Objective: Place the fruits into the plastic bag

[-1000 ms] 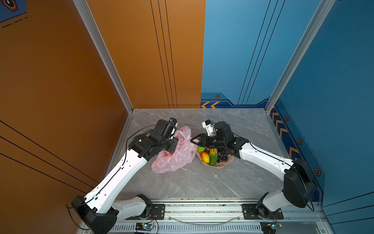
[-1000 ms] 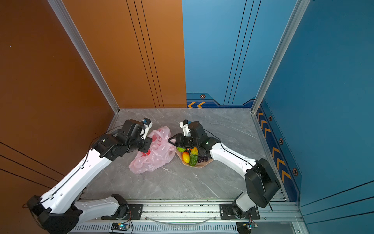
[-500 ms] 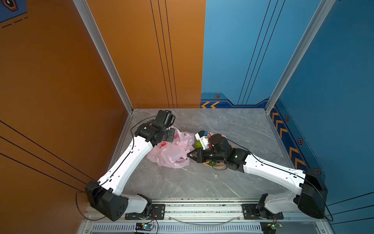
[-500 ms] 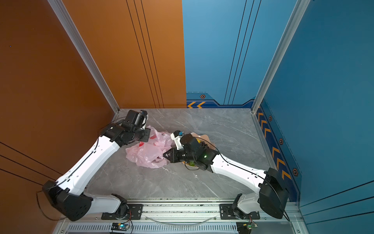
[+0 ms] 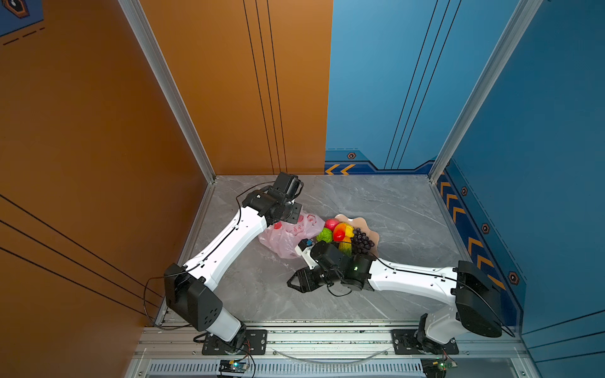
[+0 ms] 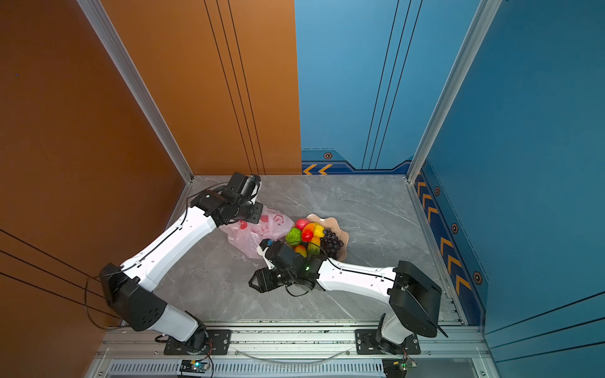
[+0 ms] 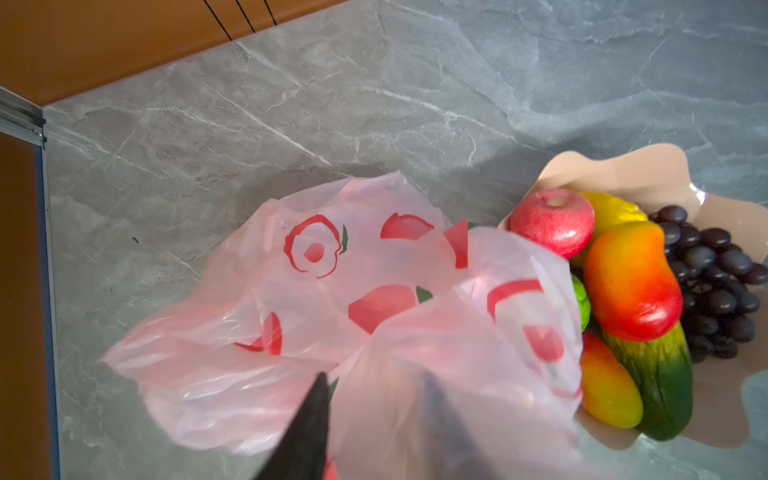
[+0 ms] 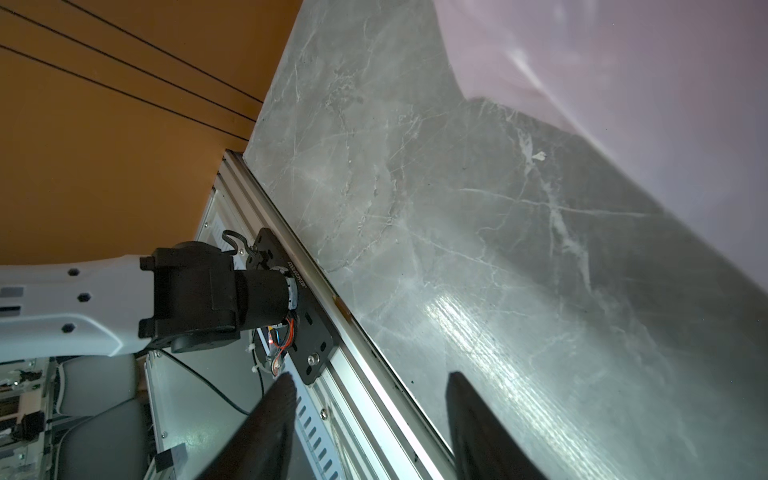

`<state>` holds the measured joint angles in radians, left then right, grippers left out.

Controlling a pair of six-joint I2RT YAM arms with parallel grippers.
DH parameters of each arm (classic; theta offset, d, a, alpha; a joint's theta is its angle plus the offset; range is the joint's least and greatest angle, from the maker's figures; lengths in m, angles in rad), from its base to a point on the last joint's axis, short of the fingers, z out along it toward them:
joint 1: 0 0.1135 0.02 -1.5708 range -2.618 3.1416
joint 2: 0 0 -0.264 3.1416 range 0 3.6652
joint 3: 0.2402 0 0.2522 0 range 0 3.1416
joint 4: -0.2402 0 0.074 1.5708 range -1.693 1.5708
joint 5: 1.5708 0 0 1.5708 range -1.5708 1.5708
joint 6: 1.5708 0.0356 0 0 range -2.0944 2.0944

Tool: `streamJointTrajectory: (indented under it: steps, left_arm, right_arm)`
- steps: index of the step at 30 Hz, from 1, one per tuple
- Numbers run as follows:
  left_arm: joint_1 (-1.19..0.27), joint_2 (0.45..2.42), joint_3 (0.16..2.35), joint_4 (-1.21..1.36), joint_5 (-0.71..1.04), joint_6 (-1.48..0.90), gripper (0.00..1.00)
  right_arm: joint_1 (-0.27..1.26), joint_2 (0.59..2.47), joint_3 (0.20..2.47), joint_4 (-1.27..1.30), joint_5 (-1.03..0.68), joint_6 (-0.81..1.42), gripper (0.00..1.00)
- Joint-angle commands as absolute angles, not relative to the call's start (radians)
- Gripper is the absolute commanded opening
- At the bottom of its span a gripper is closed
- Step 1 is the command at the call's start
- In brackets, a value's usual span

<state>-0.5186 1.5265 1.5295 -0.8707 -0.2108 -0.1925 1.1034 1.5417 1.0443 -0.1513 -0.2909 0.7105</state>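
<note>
The fruits sit piled in a peach bowl (image 5: 363, 222): red apple (image 7: 550, 222), red-yellow mango (image 7: 631, 282), green round fruit (image 5: 324, 235), cucumber shape (image 7: 660, 382) and purple grapes (image 7: 715, 286). The plastic bag (image 5: 284, 235) (image 6: 252, 234) lies crumpled on the table, touching the bowl's left side. My left gripper (image 7: 374, 382) (image 5: 294, 216) is at the bag's far edge, jaws apart, with bag film draped over one finger. My right gripper (image 8: 370, 376) (image 5: 294, 283) hangs open and holds nothing, above bare table in front of the bag.
The orange wall (image 5: 98, 163) runs close along the left of the left arm. A metal rail (image 8: 353, 332) edges the front of the grey marble table (image 5: 376, 203). The right forearm (image 5: 409, 278) lies low in front of the bowl.
The left gripper's jaws have parted at the bag's far edge. The right gripper has pulled back from the bag toward the front and opened. The bag has sagged onto the table.
</note>
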Motion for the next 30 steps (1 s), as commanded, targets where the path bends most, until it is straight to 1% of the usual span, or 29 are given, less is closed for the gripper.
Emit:
streamJointTrajectory:
  steps: [1,5,8,11,12,13,17,22,27,30]
  left_arm:
    - [-0.511,1.451,1.488,-0.877,-0.184,-0.206,0.66]
    - [-0.521,1.341,1.439,-0.881,-0.209,-0.239,0.82]
    - [-0.529,1.236,1.397,-0.904,-0.230,-0.291,0.91]
    - [-0.542,1.152,1.365,-0.959,-0.242,-0.364,0.93]
    - [-0.554,1.127,1.347,-0.975,-0.245,-0.390,0.93]
    - [-0.565,1.105,1.329,-0.986,-0.250,-0.420,0.94]
    - [-0.622,1.033,1.231,-1.018,-0.279,-0.530,0.95]
    - [-0.661,0.949,1.137,-1.026,-0.314,-0.631,0.95]
    - [-0.663,0.878,1.075,-1.025,-0.310,-0.663,0.95]
    - [-0.664,0.855,1.051,-1.023,-0.295,-0.682,0.95]
  right_arm:
    - [1.057,1.423,1.084,-0.285,-0.256,0.658,0.67]
    - [0.986,1.312,1.106,-0.438,-0.191,0.616,0.76]
    - [0.921,1.278,1.127,-0.530,-0.112,0.583,0.82]
    - [0.877,1.334,1.182,-0.599,-0.088,0.522,0.91]
    - [0.873,1.372,1.210,-0.613,-0.095,0.489,0.97]
    - [0.874,1.407,1.238,-0.625,-0.095,0.460,1.00]
    - [0.889,1.576,1.357,-0.647,-0.069,0.392,1.00]
    - [0.895,1.765,1.512,-0.648,-0.013,0.414,0.99]
    - [0.895,1.899,1.628,-0.647,0.075,0.455,0.93]
    - [0.895,1.955,1.677,-0.652,0.100,0.481,0.86]
